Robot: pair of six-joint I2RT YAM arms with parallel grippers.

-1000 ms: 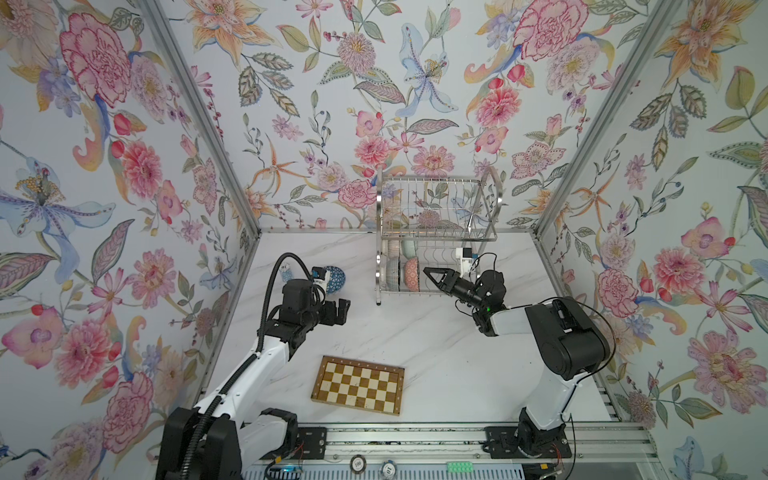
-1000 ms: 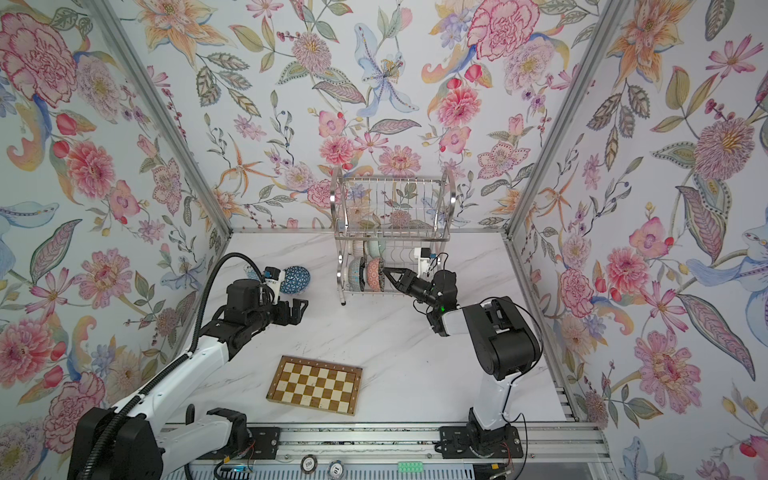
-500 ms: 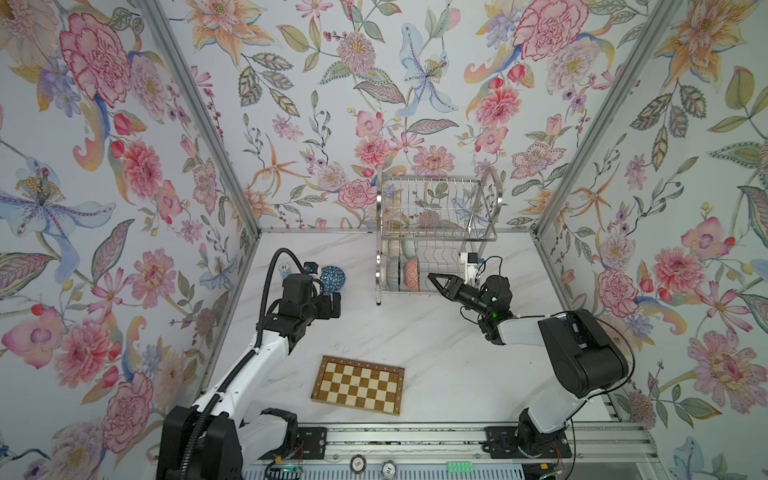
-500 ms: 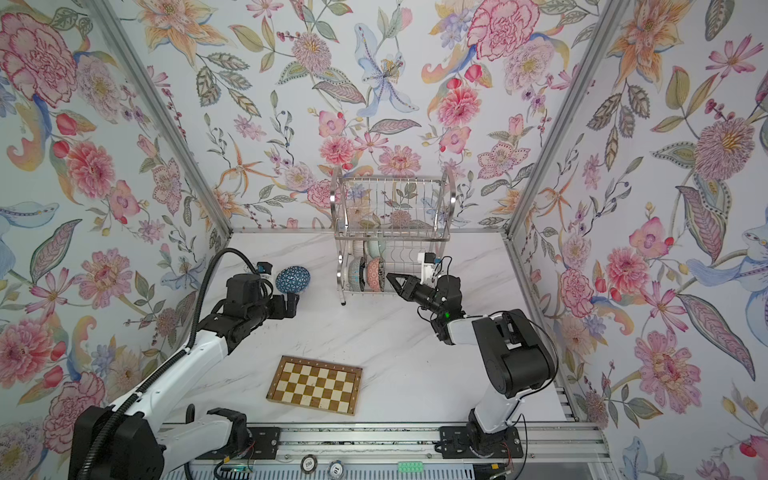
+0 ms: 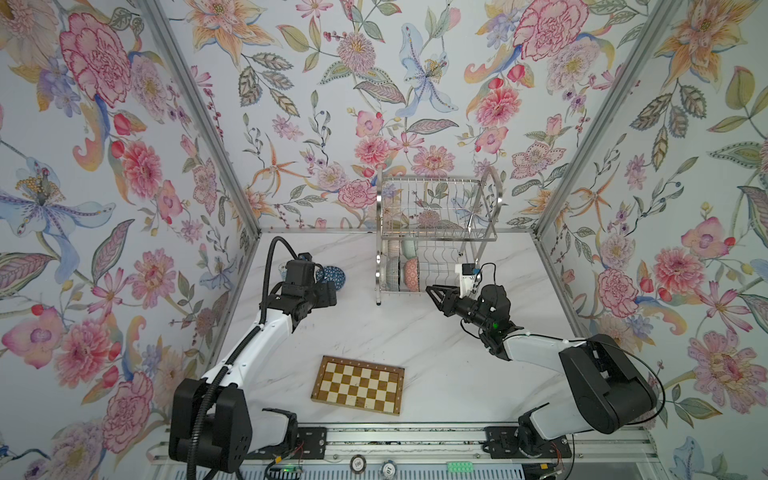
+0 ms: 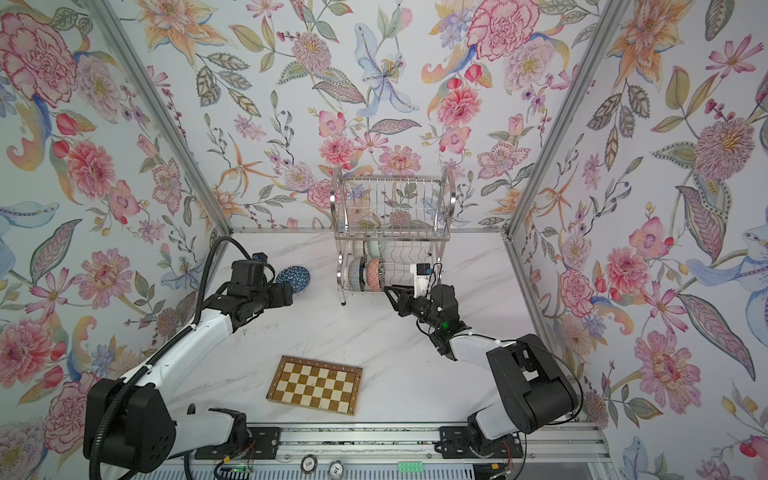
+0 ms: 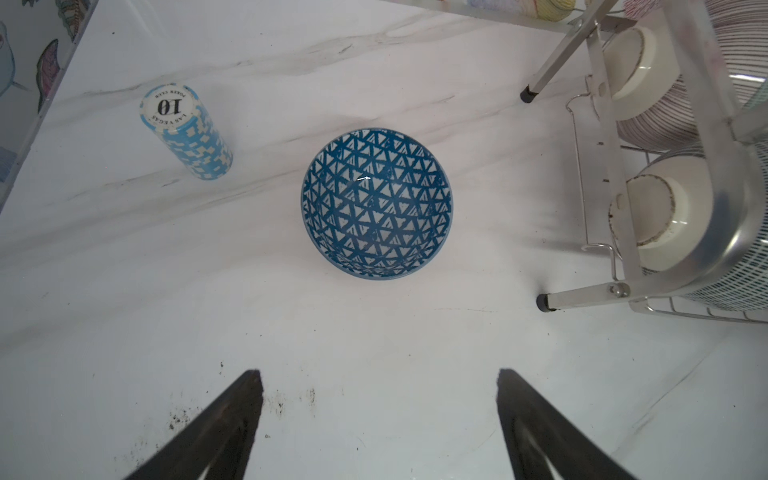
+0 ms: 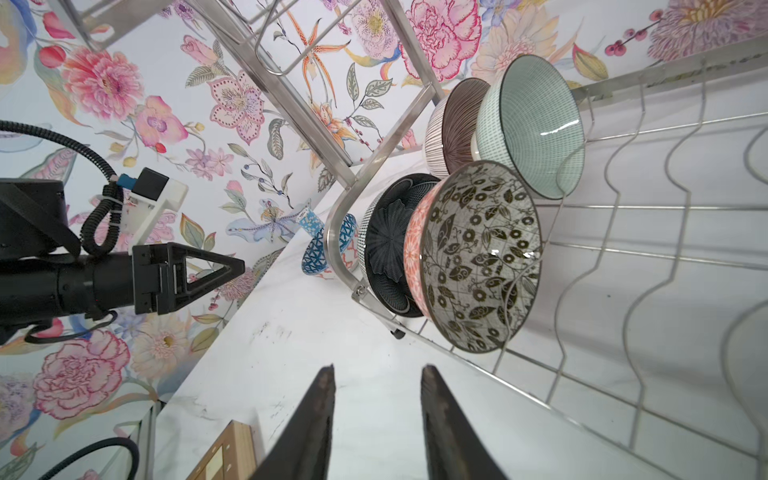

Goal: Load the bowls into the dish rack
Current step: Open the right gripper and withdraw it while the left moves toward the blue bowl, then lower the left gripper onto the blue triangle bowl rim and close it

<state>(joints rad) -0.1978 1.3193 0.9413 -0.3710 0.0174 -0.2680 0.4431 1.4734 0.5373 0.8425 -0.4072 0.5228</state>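
Note:
A blue lattice bowl (image 7: 376, 203) stands upright on the marble table, left of the dish rack (image 5: 436, 237); both top views show it (image 5: 337, 275) (image 6: 298, 277). My left gripper (image 7: 380, 374) is open just short of that bowl, not touching it (image 5: 331, 293). The rack's lower tier holds several bowls on edge: black-and-white floral (image 8: 478, 257), dark navy (image 8: 386, 245), pale green (image 8: 536, 124) and a lined one (image 8: 457, 120). My right gripper (image 8: 378, 370) hangs open and empty in front of the rack (image 5: 430, 291) (image 6: 388, 291).
A checkered wooden board (image 5: 358, 390) lies near the table's front edge. A light blue stack of poker chips (image 7: 187, 133) stands beyond the blue bowl, near the left wall. The rack's feet (image 7: 542, 301) rest close to that bowl's right. Flowered walls close three sides.
My left gripper has moved toward the blue bowl and its jaws have narrowed a little. My right gripper has drawn back from the rack, its jaws slightly wider.

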